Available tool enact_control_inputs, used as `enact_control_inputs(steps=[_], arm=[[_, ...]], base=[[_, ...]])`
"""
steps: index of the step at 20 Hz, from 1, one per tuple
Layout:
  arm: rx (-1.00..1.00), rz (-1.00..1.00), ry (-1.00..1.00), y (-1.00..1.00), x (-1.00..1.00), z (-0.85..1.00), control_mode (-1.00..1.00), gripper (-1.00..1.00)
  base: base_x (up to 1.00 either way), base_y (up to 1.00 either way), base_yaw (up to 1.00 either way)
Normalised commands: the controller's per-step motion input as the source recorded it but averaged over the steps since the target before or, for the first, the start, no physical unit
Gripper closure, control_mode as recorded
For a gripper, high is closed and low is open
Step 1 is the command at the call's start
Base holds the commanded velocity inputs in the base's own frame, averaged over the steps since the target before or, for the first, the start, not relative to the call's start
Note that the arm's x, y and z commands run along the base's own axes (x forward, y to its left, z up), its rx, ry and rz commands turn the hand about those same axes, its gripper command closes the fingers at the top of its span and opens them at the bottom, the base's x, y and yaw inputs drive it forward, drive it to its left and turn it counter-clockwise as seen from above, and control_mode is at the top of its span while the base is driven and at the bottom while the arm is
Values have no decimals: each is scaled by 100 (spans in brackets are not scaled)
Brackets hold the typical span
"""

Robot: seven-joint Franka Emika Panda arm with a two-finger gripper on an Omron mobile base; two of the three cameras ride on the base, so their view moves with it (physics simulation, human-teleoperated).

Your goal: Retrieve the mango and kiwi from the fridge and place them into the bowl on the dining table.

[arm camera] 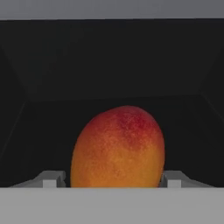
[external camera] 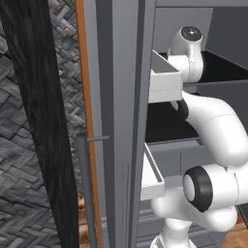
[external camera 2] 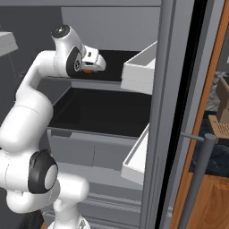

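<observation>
Dark fridge (external camera 2: pixel 107 112) shelving is framing our reach: we are working inside the upper compartment, where the mango (arm camera: pixel 118 148) is standing on the shelf floor. Our gripper (arm camera: pixel 116 178) is straddling its lower half, fingertips (arm camera: pixel 52 178) flanking both sides; whether they are touching, we cannot tell. We are judging the fruit smooth, slippery and bruisable, best pinched gently across its broad middle.
</observation>
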Motion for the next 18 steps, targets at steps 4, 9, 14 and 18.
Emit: enact_control_inputs(steps=[4, 9, 14, 18], arm=[[0, 0, 0, 0, 2, -14, -100, 100], [0, 0, 0, 0, 9, 0, -100, 100], [0, 0, -2, -6, -49, 4, -100, 100], [0, 0, -16, -46, -100, 35, -100, 100]], base=[[0, 0, 0], [0, 0, 0], [0, 0, 0], [0, 0, 0]])
